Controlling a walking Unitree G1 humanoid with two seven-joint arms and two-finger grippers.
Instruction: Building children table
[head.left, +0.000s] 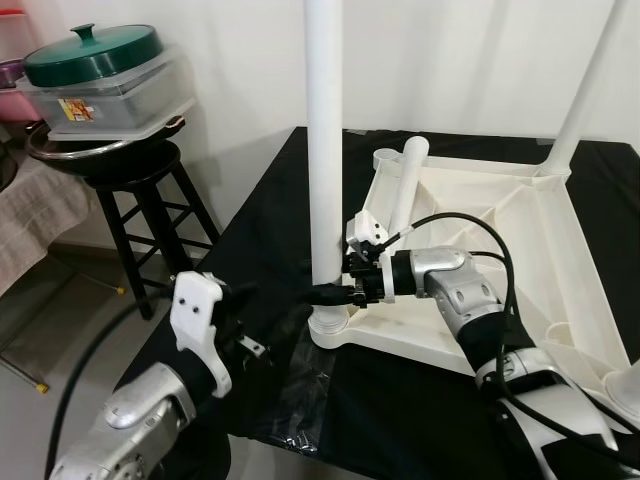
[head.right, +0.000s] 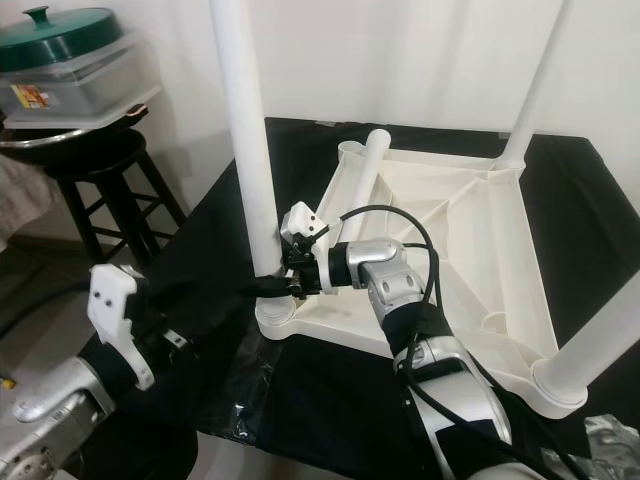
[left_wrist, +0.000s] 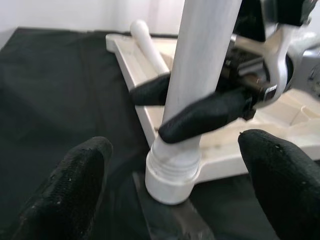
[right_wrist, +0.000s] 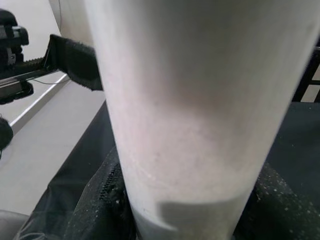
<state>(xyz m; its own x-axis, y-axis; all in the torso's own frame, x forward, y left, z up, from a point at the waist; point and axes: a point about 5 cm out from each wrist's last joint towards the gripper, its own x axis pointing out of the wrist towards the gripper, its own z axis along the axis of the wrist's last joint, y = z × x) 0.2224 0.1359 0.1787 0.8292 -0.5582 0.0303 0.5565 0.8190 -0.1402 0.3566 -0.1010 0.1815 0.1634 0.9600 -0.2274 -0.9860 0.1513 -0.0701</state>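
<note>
The white children's table (head.left: 500, 210) lies upside down on a black cloth. One white leg (head.left: 325, 150) stands upright in the near-left corner socket (head.left: 330, 332). My right gripper (head.left: 325, 293) is shut on this leg just above the socket; the left wrist view has its black fingers (left_wrist: 205, 115) on either side of the leg. My left gripper (left_wrist: 172, 187) is open, raised and to the left of the socket, touching nothing. A loose leg (head.left: 405, 185) lies across the table's underside. Another leg (head.left: 585, 90) stands at the far right corner.
A black stool (head.left: 150, 200) at the left carries a pan and a clear box with a green lid (head.left: 95, 55). A clear plastic bag (head.left: 310, 385) lies on the cloth by the near edge. A further leg (head.right: 600, 340) rises at the near right.
</note>
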